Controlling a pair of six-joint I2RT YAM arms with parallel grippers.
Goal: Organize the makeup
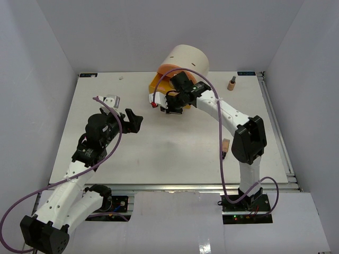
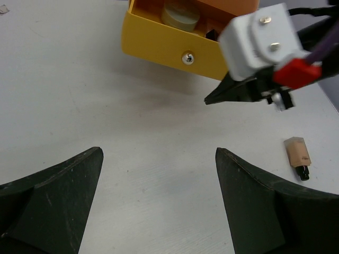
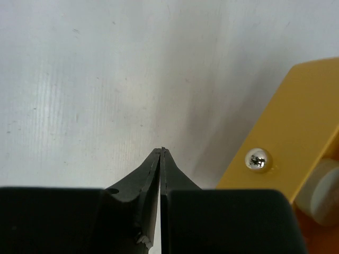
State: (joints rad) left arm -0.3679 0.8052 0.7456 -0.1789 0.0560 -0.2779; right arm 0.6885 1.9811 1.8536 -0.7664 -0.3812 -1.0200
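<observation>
Right end effector (image 3: pixel 162 152) is pinched fully shut with nothing between its fingers, tip sitting just beside the knob (image 2: pixel 187 57) on the front of the yellow drawer (image 2: pixel 159 45), not on it. The drawer stands pulled out of the cream drum (image 1: pixel 185 58), and there is the pale green round jar (image 2: pixel 180 16) inside it, so one piece looks sorted. Two pieces remain outside: a lying tan bottle (image 2: pixel 296 153) on the worktop (image 1: pixel 175 153) close to the right arm's forearm, and a standing tan bottle (image 1: pixel 231 83) out at the far right edge. The other cosmetics I cannot make out from here. My read: this arm is finished at the drawer front and a bottle is the sensible target. To do it well, lift straight off before swinging, so the closed tip misses the knob and the drawer lip, and leave the drawer open. Take the lying bottle across its body rather than the black cap; it looks ready to roll. Left end effector (image 1: pixel 134 119) hovers jaws wide and empty, facing the drawer, near enough to crowd any sweep that way. The purple cable (image 1: pixel 221 169) hangs down right by the lying bottle, and it could snag.
</observation>
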